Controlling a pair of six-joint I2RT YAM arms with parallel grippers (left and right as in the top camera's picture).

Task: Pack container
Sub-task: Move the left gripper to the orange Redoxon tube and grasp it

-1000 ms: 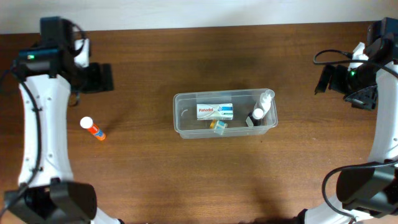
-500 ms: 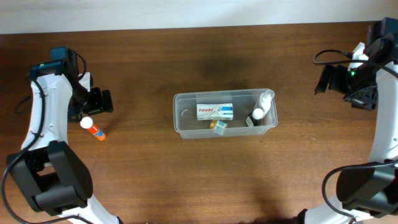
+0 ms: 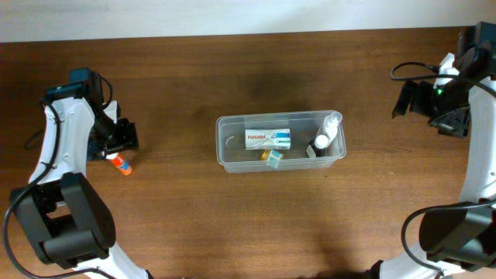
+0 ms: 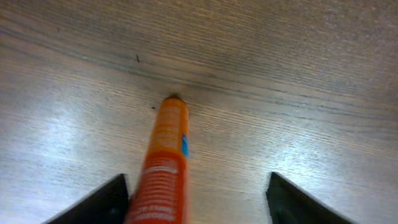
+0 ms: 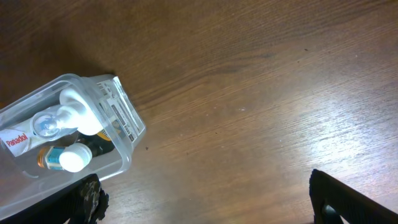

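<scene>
The clear plastic container [image 3: 229,159] stands mid-table. It holds a Panadol box [image 3: 268,139], a white bottle [image 3: 331,124], a dark bottle with a white cap [image 3: 319,144] and a small yellow and blue item [image 3: 273,156]. An orange glue-stick-like tube [image 3: 122,164] lies on the table far to its left. My left gripper [image 3: 115,151] is low over the tube's capped end, open. In the left wrist view the tube [image 4: 166,162] lies between the fingers [image 4: 99,202], close to the left one. My right gripper [image 3: 404,98] is open and empty, right of the container [image 5: 118,134].
Brown wooden table [image 3: 194,225] all round. The table's far edge meets a white wall at the top of the overhead view. In the right wrist view the container's labelled corner and the white bottle [image 5: 74,106] show at the left.
My left gripper has moved down and toward the orange tube and now covers its white cap end. The right arm and the container have not moved.
</scene>
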